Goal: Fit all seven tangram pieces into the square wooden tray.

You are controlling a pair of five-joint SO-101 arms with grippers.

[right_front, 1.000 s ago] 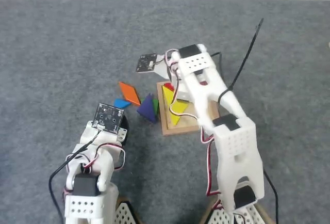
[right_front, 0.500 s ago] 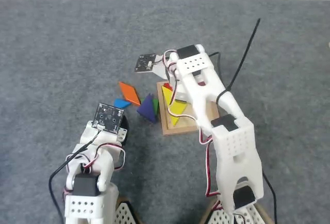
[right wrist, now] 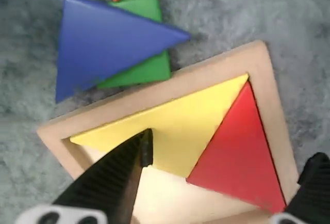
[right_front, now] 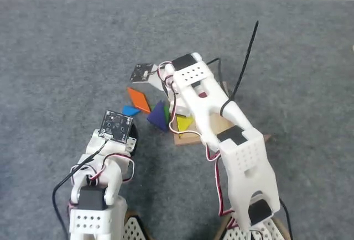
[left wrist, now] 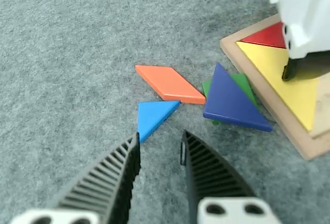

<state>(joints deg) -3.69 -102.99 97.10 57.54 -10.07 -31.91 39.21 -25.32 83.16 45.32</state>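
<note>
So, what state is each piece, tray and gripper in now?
wooden tray: partly filled.
yellow triangle: in tray.
red triangle: in tray.
dark blue triangle: outside, on green piece.
green piece: outside, partly covered.
orange parallelogram: outside, flat.
light blue triangle: outside, flat.
left gripper: open.
right gripper: open, over tray.

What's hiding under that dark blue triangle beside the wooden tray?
A green piece lies under the blue triangle. Part of it sticks out on two sides; the rest is covered, so its whole shape cannot be told.
</note>
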